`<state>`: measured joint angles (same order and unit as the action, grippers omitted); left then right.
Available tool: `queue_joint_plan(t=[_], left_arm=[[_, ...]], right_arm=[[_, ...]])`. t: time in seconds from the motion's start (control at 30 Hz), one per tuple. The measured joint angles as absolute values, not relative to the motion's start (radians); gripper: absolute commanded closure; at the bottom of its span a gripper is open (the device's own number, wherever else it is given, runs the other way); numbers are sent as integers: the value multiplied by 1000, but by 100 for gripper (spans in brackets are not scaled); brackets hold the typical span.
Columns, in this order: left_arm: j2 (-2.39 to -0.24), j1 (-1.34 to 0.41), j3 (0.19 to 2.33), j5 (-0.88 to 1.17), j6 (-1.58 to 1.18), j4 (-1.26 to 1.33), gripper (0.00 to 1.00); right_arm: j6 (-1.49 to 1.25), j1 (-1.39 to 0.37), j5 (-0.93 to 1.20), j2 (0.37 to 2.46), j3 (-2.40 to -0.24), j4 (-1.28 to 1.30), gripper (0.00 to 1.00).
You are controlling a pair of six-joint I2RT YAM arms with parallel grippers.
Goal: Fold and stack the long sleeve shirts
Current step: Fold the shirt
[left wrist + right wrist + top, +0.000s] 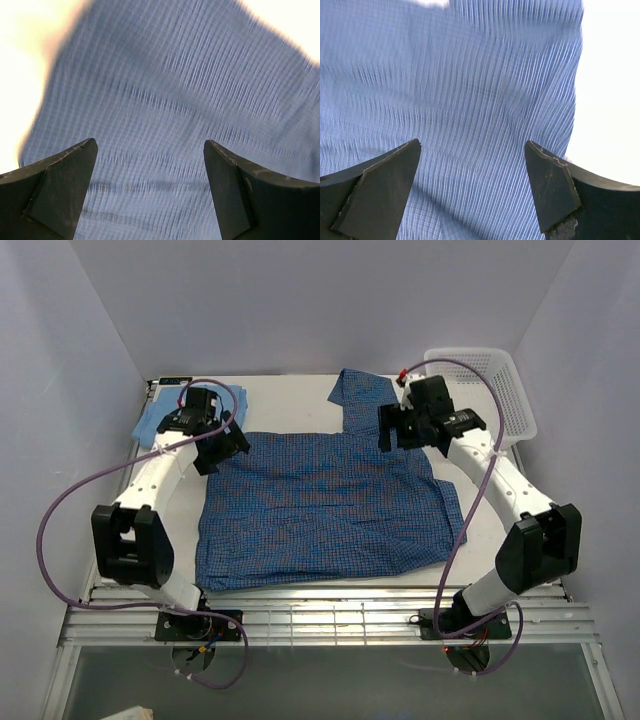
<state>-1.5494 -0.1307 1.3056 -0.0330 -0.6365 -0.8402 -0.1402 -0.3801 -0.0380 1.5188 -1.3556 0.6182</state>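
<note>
Robotic shirt-folding trial: a dark blue checked shirt (320, 505) is lying spread flat across the middle of the white counter (290, 390) in the top view, with one sleeve (358, 392) reaching toward the upper centre of the frame. The left arm (165, 465) is reaching over the shirt's upper left corner, and the right arm (500, 475) is reaching over its upper right corner, beside the base of that sleeve. The left jaws are standing wide apart and holding nothing. The right jaws are also parted and empty. Both wrist views are showing only blurred checked cloth beneath the black fingers (60, 190) (555, 190), and they are not touching the fabric. A plain light blue shirt (158, 422) is lying at the upper left of the frame, partly hidden behind the left arm. A white mesh basket (495, 380) is sitting at the upper right, at the counter's far corner
</note>
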Motion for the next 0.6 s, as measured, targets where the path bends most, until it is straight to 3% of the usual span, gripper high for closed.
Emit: queue_joint_plan(t=[0.2,0.37,0.6], left_arm=[[-1842,-110,1623,-129,-561,-806,2],[-2012,-91,1768,-160,-488,-787,2],[-2134,-67,1826,-158,-379,-762,5]], right_arm=[[-68,-378,-97,1769,-1724,559,10],[-27,-346,-101,2013,-2000,549,10],[70,-295,-72,2202,-2131,503,10]])
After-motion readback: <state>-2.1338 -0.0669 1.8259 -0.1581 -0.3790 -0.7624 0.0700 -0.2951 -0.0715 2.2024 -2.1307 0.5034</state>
